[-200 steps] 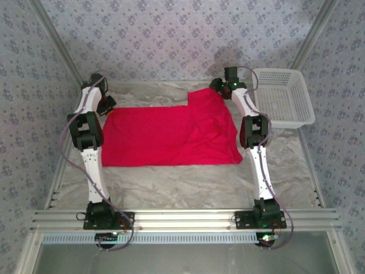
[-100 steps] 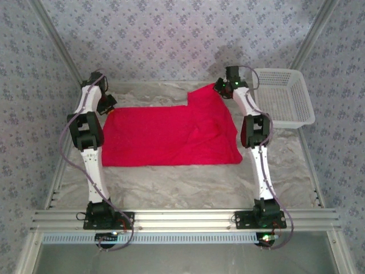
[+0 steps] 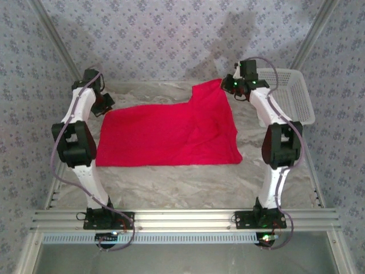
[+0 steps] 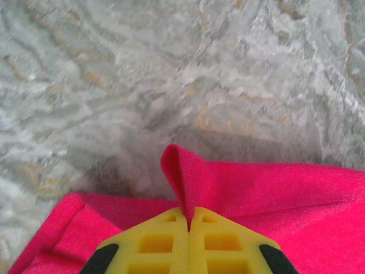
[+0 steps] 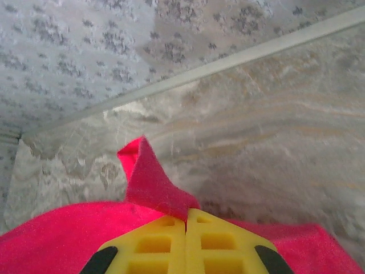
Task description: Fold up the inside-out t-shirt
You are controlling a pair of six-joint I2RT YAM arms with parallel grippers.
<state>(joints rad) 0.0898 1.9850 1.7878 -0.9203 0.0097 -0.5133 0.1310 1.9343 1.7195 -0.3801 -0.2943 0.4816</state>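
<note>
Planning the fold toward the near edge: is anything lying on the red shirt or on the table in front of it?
Nothing visible does. The left gripper and right gripper are each shut on a far corner of the t-shirt; the white basket stands off to its right, not touching.

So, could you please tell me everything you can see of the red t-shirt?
The t-shirt is plain bright red, soft-looking cloth, spread mostly flat across the marbled table, creased on its right side. Its far right corner rises to a peak, pinched in the shut right pincer; its far left corner is pinched in the shut left pincer. A small fold sticks out past each pair of yellow fingertips.
</note>
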